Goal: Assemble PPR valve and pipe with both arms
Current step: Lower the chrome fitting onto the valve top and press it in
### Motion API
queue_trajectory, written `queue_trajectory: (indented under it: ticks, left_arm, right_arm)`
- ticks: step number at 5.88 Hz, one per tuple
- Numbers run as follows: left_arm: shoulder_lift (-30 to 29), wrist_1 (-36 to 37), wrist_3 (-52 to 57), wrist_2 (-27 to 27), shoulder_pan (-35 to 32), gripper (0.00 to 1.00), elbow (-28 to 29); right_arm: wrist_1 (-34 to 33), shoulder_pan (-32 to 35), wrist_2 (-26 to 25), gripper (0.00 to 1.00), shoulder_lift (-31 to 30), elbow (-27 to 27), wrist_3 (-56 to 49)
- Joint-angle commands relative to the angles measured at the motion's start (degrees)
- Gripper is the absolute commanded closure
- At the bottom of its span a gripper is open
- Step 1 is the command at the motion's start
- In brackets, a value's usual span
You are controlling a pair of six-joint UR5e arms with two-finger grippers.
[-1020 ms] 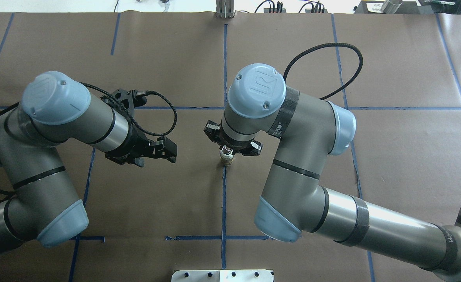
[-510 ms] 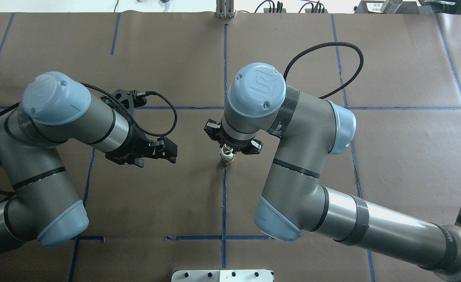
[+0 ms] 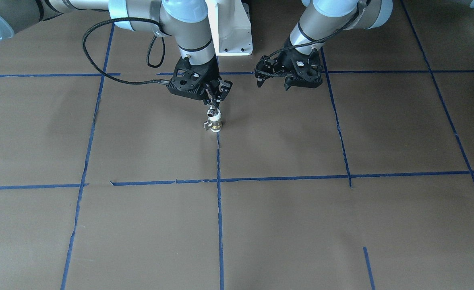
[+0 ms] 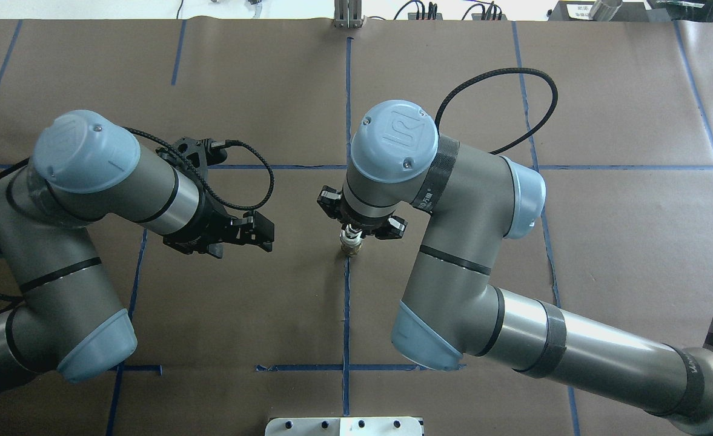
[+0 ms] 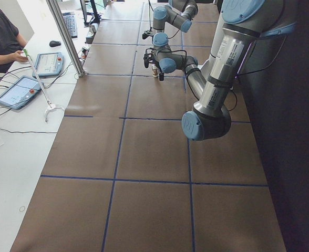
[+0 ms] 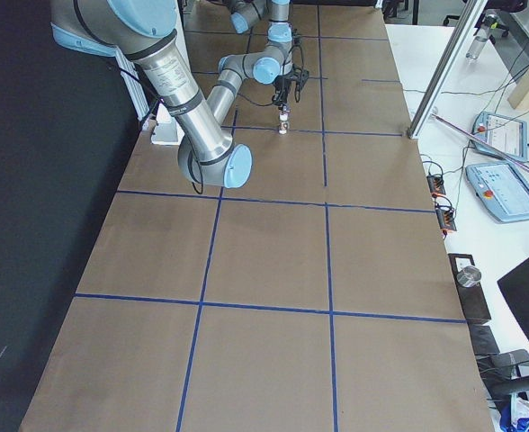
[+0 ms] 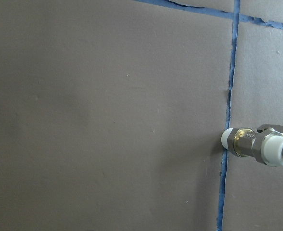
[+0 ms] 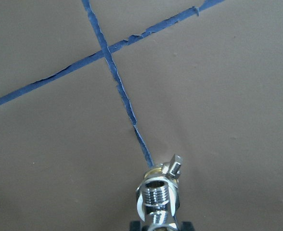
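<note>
The PPR valve (image 3: 215,125) stands upright on the brown table on the centre blue tape line, white ends, brass middle, small lever to one side. It also shows in the overhead view (image 4: 350,247) and the left wrist view (image 7: 252,143). My right gripper (image 3: 212,105) points straight down, shut on the silver pipe (image 3: 212,113), whose lower end sits in the valve's top. The right wrist view shows the threaded pipe (image 8: 158,196) above the valve's lever. My left gripper (image 4: 264,233) hovers open and empty, higher than the valve and apart from it on its left.
The white pedestal base (image 3: 230,28) stands behind the grippers. Blue tape lines cross the brown paper. A metal plate (image 4: 344,426) lies at the near table edge. An operator (image 5: 2,37), tablets and an aluminium post (image 5: 65,37) are on the far side.
My right arm has shifted slightly, its gripper staying shut on the pipe over the valve. The left arm has not moved.
</note>
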Motion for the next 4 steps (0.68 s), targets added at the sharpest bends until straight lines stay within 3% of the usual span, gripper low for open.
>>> queue_trajectory:
  ticks: [1,2,4]
  left_arm:
    - [0.06,0.09,0.00,0.01,0.00,0.10,0.00]
    - [0.06,0.09,0.00,0.01,0.00,0.10,0.00]
    - [0.06,0.00,0.17,-0.08,-0.09,0.10,0.09]
  right_arm:
    - [0.06,-0.01,0.06,0.41,0.05,-0.08,-0.12]
    - [0.15,-0.01,0.06,0.21,0.05,-0.25,-0.21]
    - [0.24,-0.01,0.06,0.19,0.22,-0.08,-0.12]
